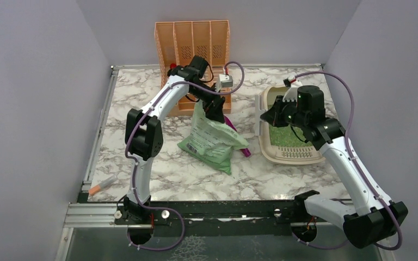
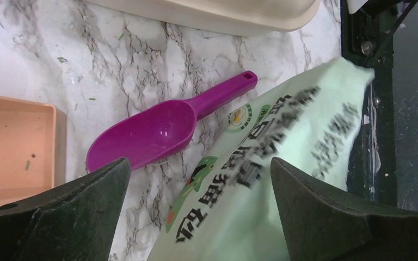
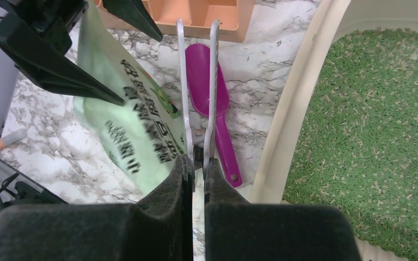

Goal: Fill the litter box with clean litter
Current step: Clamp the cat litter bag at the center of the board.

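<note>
Left wrist: left gripper [image 2: 198,166] released over bag [image 2: 283,141] edge; right gripper [image 3: 196,160] clenching white 2-pronged tool [image 3: 214,65].

- Bag [image 2: 305,141], left wrist view, centre to lower right: large dark printed characters in lines across the pale green face. Blurred; not legible.
- Emblem [image 2: 241,115] on the same bag, centre of frame: round, yellow and green. No lettering can be made out.
- Right wrist view, left of centre: the same dark characters run down the bag. Blurred; not legible.
- Barcode label [image 1: 196,147], top view, lower left part of the bag: white patch with bars. Digits too small to read.
- No other text, number or sign is legible.
</note>
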Action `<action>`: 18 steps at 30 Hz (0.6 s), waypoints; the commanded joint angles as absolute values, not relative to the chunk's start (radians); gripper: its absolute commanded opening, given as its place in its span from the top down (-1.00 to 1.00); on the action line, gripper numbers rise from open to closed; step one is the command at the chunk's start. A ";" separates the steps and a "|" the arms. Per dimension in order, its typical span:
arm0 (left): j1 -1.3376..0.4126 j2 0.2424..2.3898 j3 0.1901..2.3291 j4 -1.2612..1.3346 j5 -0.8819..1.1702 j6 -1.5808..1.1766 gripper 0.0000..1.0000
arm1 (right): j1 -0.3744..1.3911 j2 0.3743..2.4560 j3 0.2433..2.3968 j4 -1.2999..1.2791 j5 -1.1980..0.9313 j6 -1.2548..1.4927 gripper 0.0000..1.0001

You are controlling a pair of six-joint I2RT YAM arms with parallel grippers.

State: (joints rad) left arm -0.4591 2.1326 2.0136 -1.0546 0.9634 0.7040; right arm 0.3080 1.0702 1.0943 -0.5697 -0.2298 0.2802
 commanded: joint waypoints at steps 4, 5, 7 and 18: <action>-0.453 2.052 1.991 -1.085 1.033 0.772 -0.97 | 0.307 1.083 1.078 -0.528 -0.300 0.298 0.98; -0.453 2.055 1.987 -1.093 1.027 0.774 -0.98 | 0.306 1.084 1.079 -0.529 -0.302 0.298 0.98; -0.454 2.062 1.974 -1.097 1.011 0.780 -0.97 | 0.306 1.089 1.083 -0.529 -0.310 0.296 0.98; -0.467 2.087 1.919 -1.098 0.912 0.812 -0.97 | 0.305 1.153 1.132 -0.574 -0.486 0.220 0.98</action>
State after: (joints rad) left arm -0.4606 2.0815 1.9358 -1.0851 0.9501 0.7628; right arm 0.3080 1.1286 1.0874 -0.5632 -0.3794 0.2684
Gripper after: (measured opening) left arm 0.985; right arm 0.062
